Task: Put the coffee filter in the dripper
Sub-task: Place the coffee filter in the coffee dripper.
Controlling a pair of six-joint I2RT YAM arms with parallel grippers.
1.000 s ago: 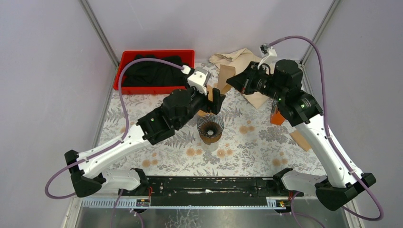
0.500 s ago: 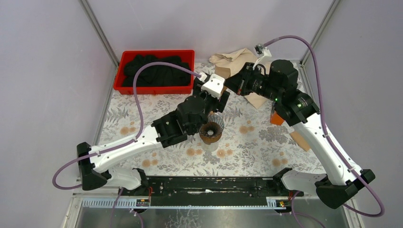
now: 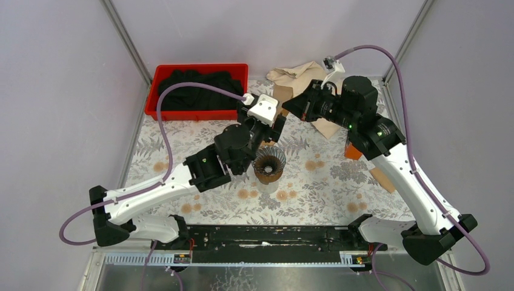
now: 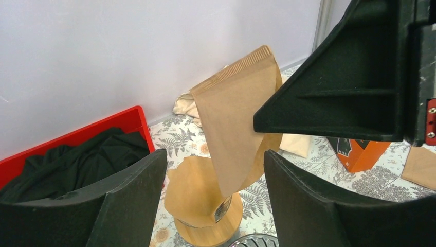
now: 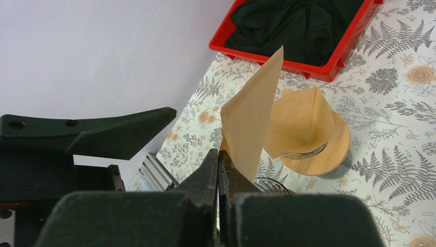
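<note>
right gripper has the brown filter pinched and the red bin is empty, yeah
Not quite. The red bin is not empty: it holds black cloth, as the right wrist view shows. The right gripper does have the brown filter pinched.

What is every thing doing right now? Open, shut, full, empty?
Coffee filter, folded flat, held up in the air.
Right hand, shut on it.
Left hand, open, holding nothing.
Dripper, upright, nothing inside.
Wooden stand, upright, another filter sitting in it.
Red bin, full of black cloth.
</note>
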